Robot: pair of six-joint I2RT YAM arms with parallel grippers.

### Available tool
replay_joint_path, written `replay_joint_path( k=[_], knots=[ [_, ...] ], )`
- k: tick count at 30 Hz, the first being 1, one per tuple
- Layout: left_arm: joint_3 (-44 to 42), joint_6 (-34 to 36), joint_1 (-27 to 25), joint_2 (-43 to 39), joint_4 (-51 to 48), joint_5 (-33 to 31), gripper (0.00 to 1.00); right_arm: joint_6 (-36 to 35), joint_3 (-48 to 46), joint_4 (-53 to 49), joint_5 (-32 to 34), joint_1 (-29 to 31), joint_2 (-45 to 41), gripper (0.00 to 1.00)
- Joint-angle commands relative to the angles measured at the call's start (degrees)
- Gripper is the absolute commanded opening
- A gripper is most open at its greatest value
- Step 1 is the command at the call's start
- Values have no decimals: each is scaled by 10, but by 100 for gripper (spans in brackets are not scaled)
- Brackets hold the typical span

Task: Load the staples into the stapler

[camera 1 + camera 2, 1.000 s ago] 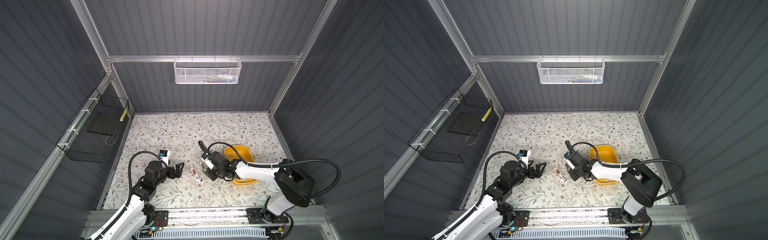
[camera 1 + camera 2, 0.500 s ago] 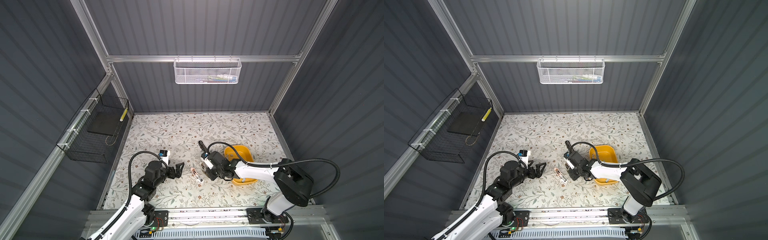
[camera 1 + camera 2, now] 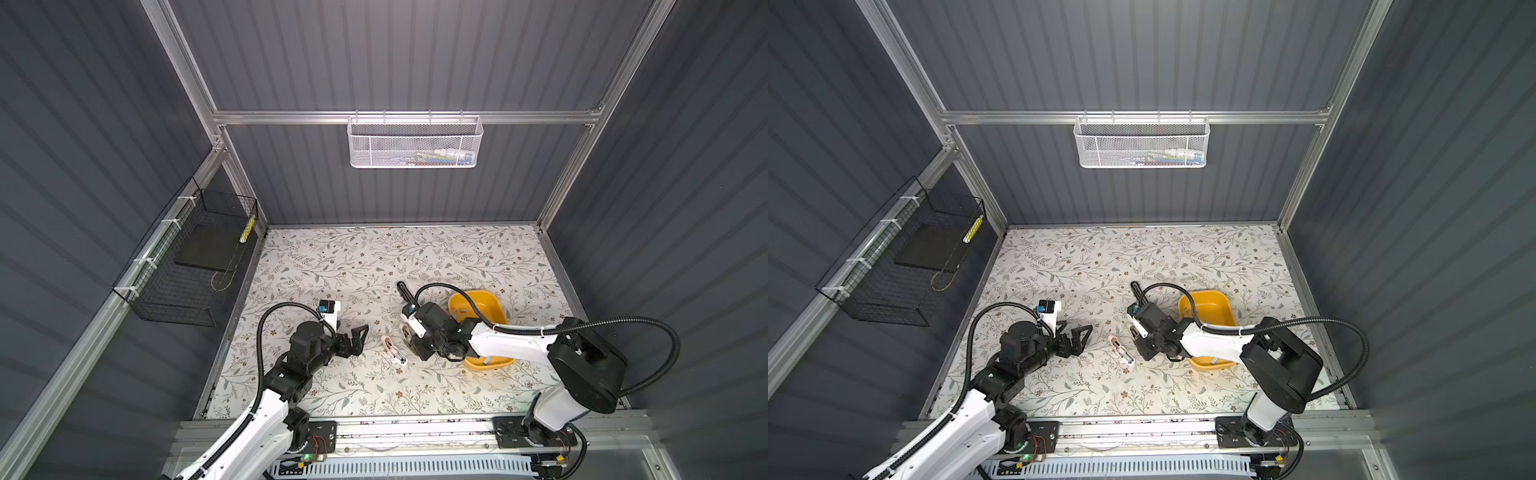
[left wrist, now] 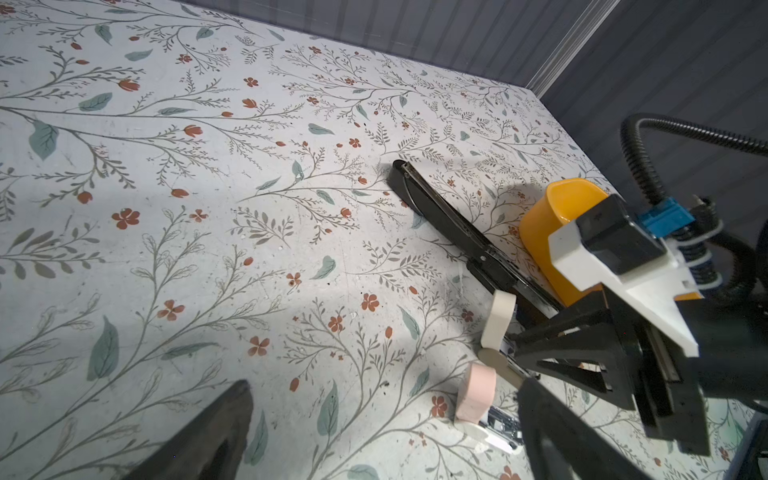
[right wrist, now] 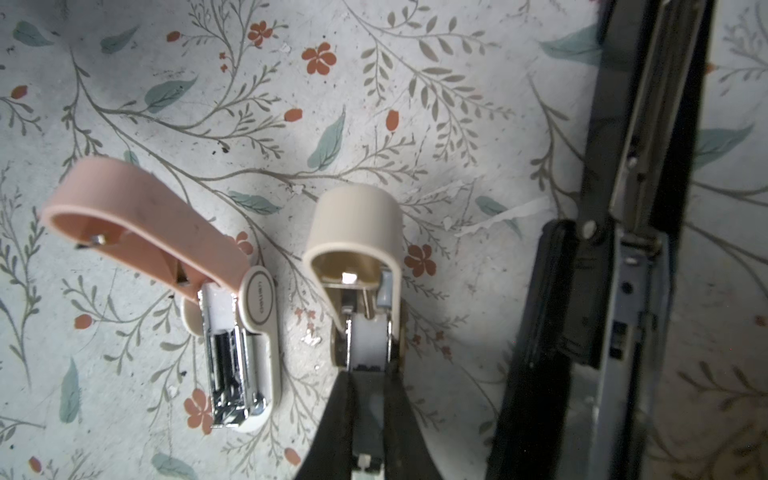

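Observation:
Two small staplers lie open on the floral table: a pink one (image 5: 166,232) and a beige one (image 5: 357,232). My right gripper (image 5: 369,376) is shut on a grey strip of staples (image 5: 368,409), its tips at the beige stapler's open channel. In both top views the right gripper (image 3: 411,338) hangs over the beige stapler (image 3: 403,330), with the pink stapler (image 3: 392,351) just to its left. My left gripper (image 3: 357,336) is open and empty, a short way left of the pink stapler (image 4: 476,390).
A long black stapler (image 3: 405,291) lies open behind the right gripper, beside a yellow bowl (image 3: 478,301) holding a small grey piece (image 3: 489,358). A white mesh basket (image 3: 415,141) hangs on the back wall, a black wire basket (image 3: 187,266) on the left wall.

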Motion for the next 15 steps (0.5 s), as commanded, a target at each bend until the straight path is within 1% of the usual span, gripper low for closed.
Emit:
replay_joint_path(
  k=[1, 15],
  knots=[
    [-5, 8, 0, -5, 3, 5, 100, 4, 0, 2, -7, 4, -9, 9],
    [-5, 8, 0, -5, 3, 5, 100, 9, 7, -2, -5, 4, 3, 9]
  ],
)
